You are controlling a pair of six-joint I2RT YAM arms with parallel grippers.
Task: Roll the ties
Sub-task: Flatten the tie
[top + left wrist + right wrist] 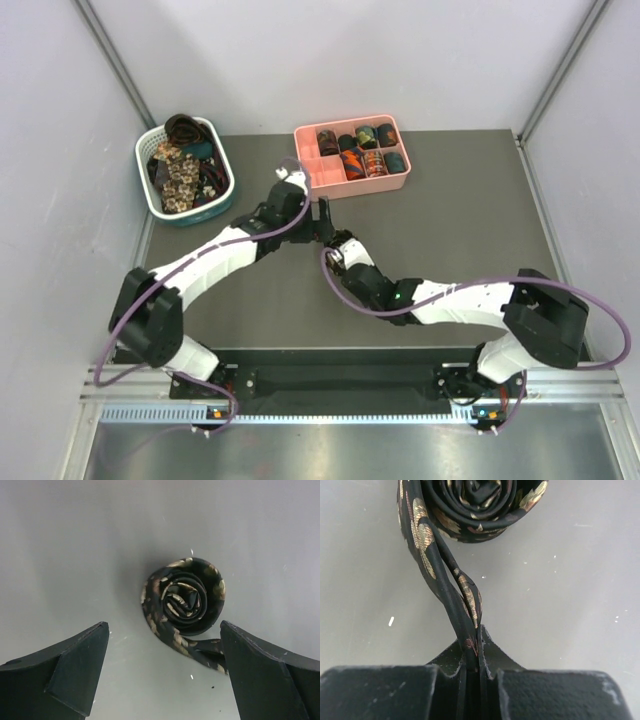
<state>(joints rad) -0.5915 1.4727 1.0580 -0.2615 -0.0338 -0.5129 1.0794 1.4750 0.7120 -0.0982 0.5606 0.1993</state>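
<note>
Necktie (pixel 182 597): dark smooth fabric with a beige floral print, wound into a tight spiral coil on the matte grey counter (pixel 75 555), near the pink divided tray (pixel 350 188).
- Tail: twisted, pinched in my closed right tool (pixel 471 647).
- Left tool (pixel 164 630): spread wide, holding nothing.
- Finished coils (pixel 365 150): fill most tray compartments.
- Unrolled ties (pixel 180 165): heaped in the slotted basket (pixel 185 213), so I judge several are left.

Coiled tie (pixel 182 597) on desk (pixel 460 230) centre, basket (pixel 143 172) of ties (pixel 180 172) back left, tray (pixel 360 186) holding rolled ties (pixel 363 150) just behind
</note>
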